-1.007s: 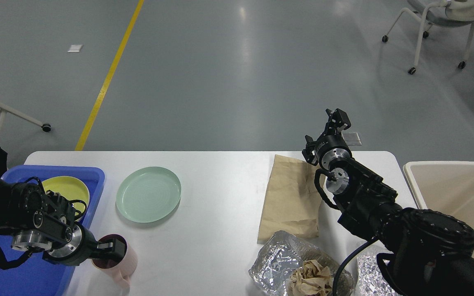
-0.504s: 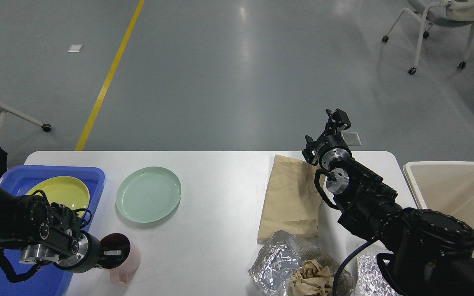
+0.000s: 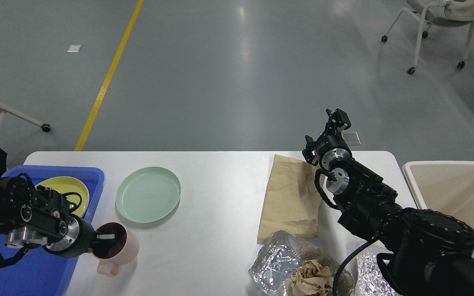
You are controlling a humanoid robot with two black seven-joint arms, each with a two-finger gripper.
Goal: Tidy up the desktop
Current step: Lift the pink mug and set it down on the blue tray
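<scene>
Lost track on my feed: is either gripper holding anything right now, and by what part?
The left gripper holds the pink mug by its rim, one finger inside the mouth. The right gripper appears to hold nothing, raised beyond the desktop.

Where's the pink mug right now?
In the head view, the pink mug is at the desktop's near-left edge, beside the blue tray and just below the green plate, with the left gripper at its rim.
</scene>
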